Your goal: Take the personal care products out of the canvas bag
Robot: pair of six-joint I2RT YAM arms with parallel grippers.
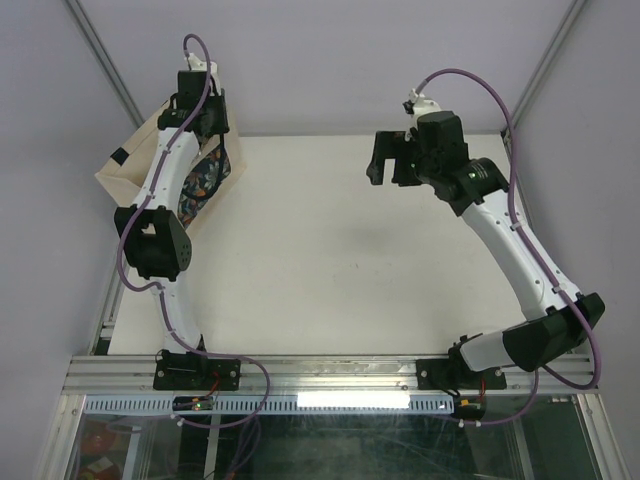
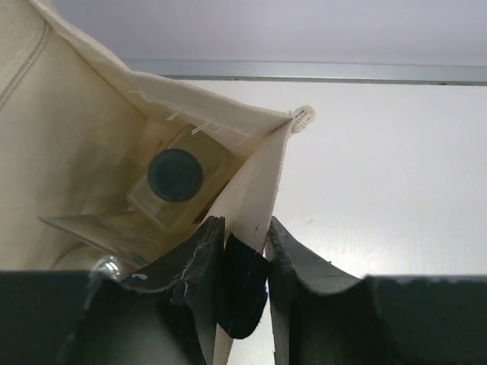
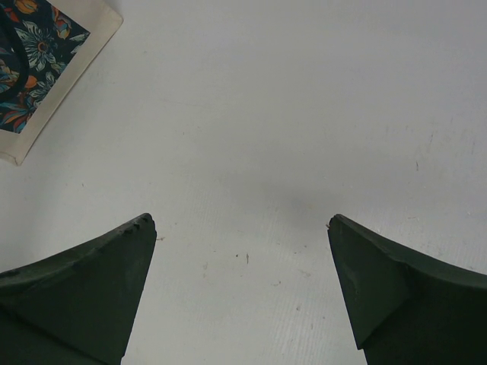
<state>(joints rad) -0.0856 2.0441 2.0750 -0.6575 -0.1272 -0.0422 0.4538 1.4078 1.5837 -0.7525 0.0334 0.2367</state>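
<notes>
The beige canvas bag [image 1: 128,172] stands at the table's far left, its floral outer side showing. My left gripper [image 1: 213,140] is shut on the bag's rim [image 2: 255,179], with the small dark tab [image 2: 245,289] between its fingers, and holds the mouth open. Inside, in the left wrist view, a clear rectangular bottle with a dark cap [image 2: 175,175] lies against the bag's corner, and a silver top [image 2: 108,266] peeks out low left. The other bottles are hidden. My right gripper [image 1: 388,160] is open and empty above the bare table [image 3: 242,220], well right of the bag.
The white tabletop [image 1: 330,260] stretches between the arms. The bag's floral side with its beige border [image 3: 30,53] shows at the top left of the right wrist view. A metal frame rail [image 1: 320,372] runs along the near edge, and grey walls close the back.
</notes>
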